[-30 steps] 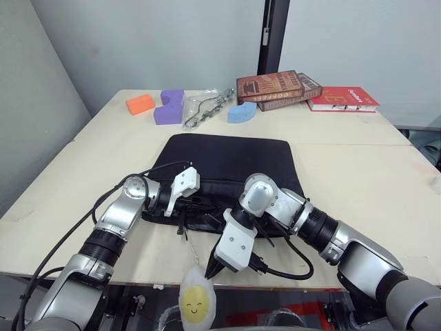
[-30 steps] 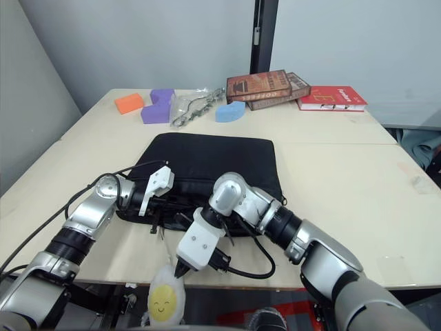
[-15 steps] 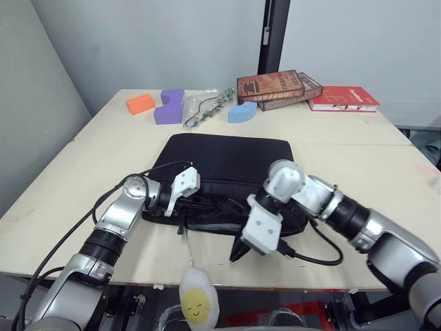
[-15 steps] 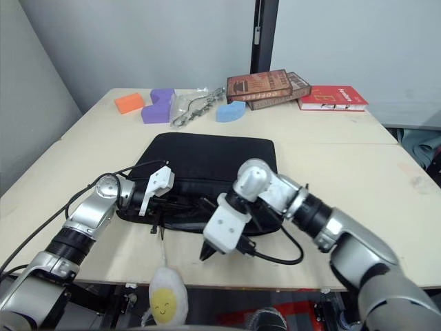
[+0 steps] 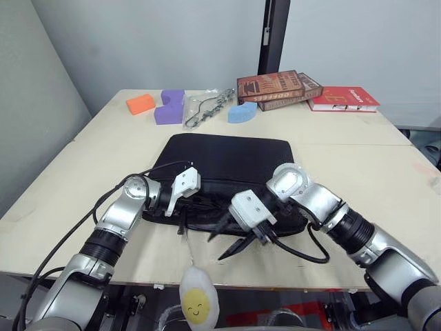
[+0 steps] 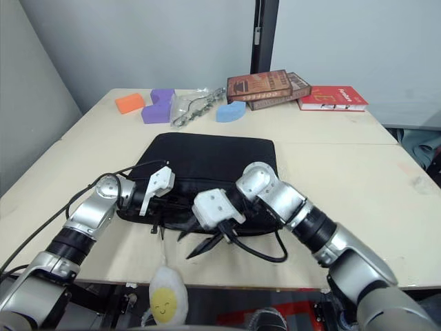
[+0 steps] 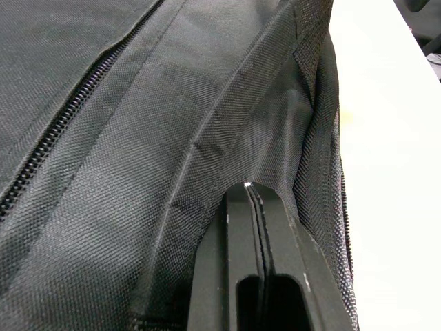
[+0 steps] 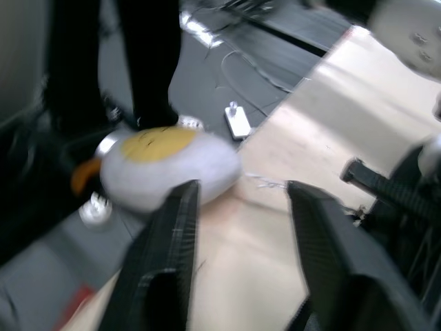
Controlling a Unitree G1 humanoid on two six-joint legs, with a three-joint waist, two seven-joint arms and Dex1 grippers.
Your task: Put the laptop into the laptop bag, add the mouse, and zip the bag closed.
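Laptop bag (image 5: 224,165) lies flat on the counter (image 5: 358,172), black, 1 of it; you can't see inside, so contents can't be told. Your left pincer (image 5: 180,207) is at the bag's near edge w/ its fingers (image 7: 265,276) pressed together, tips against a fold of the black fabric; whether fabric is pinched btwn them can't be told. A zipper line runs across the fabric just beyond that pincer in the left wrist view. Your right pincer (image 5: 226,238) sits just off the bag's near edge, over bare counter, fingers partly open, holding nothing. Past its tips, beyond the counter edge, hangs 1 white egg toy (image 5: 197,302) w/ a yellow face. Well beyond both pincers, far side of counter: 3 books (image 5: 303,89), 2 purple/blue foam blocks (image 5: 169,105), 1 orange block (image 5: 140,104), 1 clear packet (image 5: 201,107).
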